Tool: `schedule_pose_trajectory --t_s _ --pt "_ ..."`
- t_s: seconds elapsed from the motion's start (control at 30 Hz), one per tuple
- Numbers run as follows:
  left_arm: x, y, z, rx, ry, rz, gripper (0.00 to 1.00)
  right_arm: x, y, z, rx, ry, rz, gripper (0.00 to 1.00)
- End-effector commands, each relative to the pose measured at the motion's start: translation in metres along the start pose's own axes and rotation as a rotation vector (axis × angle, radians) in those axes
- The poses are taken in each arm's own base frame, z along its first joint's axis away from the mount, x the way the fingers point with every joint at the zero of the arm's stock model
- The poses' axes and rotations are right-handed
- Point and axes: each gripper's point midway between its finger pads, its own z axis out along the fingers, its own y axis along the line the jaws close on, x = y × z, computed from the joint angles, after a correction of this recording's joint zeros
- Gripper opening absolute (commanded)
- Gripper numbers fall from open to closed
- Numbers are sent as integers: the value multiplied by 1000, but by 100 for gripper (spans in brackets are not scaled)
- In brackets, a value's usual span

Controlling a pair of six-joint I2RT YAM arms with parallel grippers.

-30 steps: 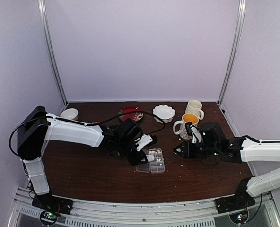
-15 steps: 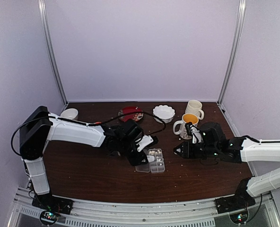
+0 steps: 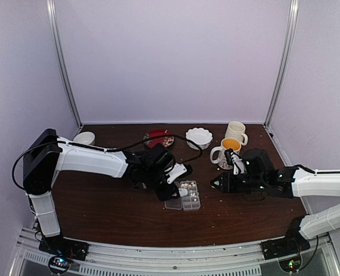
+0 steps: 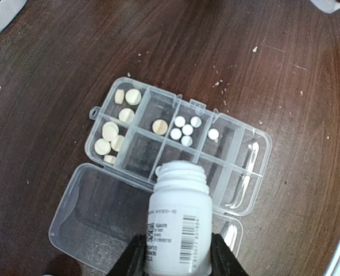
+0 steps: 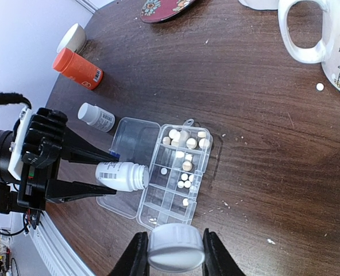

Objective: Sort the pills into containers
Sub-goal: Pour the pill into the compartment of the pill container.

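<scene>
The clear pill box point(image 4: 140, 153) lies open on the table, its lid point(image 4: 89, 210) folded out to the left. Cream pills point(image 4: 109, 131) lie in its back containers, and small white pills point(image 4: 185, 130) sit in two middle cells. My left gripper point(image 4: 177, 260) is shut on an uncapped white bottle point(image 4: 178, 221), tilted with its mouth over the left row. In the top view the bottle point(image 3: 183, 193) hangs above the box point(image 3: 189, 203). My right gripper point(image 5: 175, 250) is shut on the bottle's white cap point(image 5: 176, 246), held right of the box point(image 5: 173, 198).
An orange bottle point(image 5: 78, 68) and a small capped white bottle point(image 5: 97, 117) lie left of the box. Two mugs point(image 3: 226, 150) point(image 3: 236, 132), a white bowl point(image 3: 199, 137), a red plate point(image 3: 159, 138) and a small bowl point(image 3: 84, 138) stand at the back. One loose pill point(image 5: 320, 87) lies by the mug.
</scene>
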Motion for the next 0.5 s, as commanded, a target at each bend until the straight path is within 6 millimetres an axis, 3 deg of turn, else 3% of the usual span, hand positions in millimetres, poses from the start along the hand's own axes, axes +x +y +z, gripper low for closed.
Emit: schedule_pose_trajectory --t_s 0.0,0.33,0.47 --pt "-13 1 -5 -16 -37 11 0 -9 6 0 -17 -16 -6 0" --pt "-21 -4 -13 -7 -36 20 0 -7 5 -2 -16 -15 -4 0" --pt "-4 2 1 -15 13 -1 0 -6 5 0 -17 -8 -5 0"
